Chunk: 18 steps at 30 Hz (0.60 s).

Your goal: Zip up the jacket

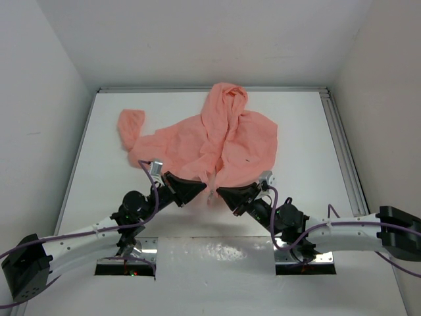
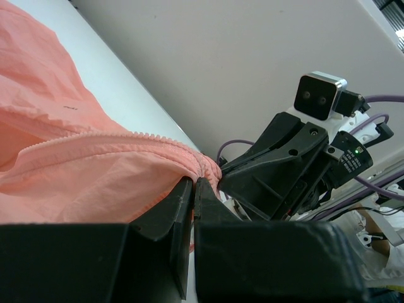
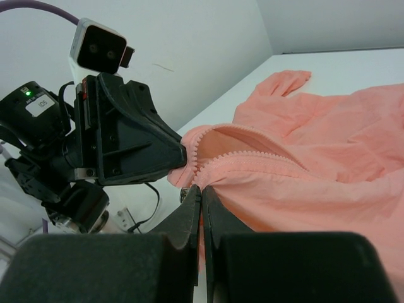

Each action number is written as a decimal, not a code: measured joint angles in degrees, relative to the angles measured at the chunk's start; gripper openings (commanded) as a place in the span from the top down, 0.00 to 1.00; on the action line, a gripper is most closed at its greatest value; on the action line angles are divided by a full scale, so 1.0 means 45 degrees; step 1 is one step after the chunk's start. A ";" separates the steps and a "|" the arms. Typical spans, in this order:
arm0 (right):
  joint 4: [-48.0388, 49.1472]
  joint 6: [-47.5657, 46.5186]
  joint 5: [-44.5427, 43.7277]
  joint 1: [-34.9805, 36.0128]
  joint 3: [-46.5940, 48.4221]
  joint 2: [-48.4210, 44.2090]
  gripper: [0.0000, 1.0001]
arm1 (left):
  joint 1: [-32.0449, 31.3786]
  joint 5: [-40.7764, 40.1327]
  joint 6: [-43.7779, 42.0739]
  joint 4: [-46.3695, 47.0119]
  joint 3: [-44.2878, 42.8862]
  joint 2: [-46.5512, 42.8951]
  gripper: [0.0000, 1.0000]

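Two arms rise from the lower edge of the top view, the left arm (image 1: 79,238) from the lower left and the right arm (image 1: 342,229) from the lower right; their tips almost meet at mid-frame. The left tool (image 1: 196,190) has its jaws pressed together on the near hem of the jacket (image 1: 223,141); the right tool (image 1: 225,194), just beside it, is likewise pinched narrow on that hem, with pink cloth showing between its jaws in the right wrist view. In both wrist views a line of zipper teeth (image 2: 126,136) runs away from the pinched corner, and the two front edges lie parted there, not joined. Above the tools the jacket spreads rumpled over the white desk (image 1: 316,197), filling the centre of the frame; a small dark mark (image 1: 248,159) sits on the panel right of centre; one sleeve (image 1: 130,125) trails to the upper left; the hood (image 1: 227,99) lies farthest off, at the top centre by the desk's far edge.
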State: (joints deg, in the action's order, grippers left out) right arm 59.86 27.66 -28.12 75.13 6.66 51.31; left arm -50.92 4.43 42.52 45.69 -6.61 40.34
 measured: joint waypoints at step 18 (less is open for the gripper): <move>-0.0010 0.0151 0.0112 0.0000 0.0000 0.0000 1.00 | 0.0000 0.0019 0.0049 0.0296 0.0180 0.0063 1.00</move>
State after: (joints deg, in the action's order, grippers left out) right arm 59.81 28.34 -27.62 75.13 6.66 51.31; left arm -50.92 4.51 42.74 47.03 -5.80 40.62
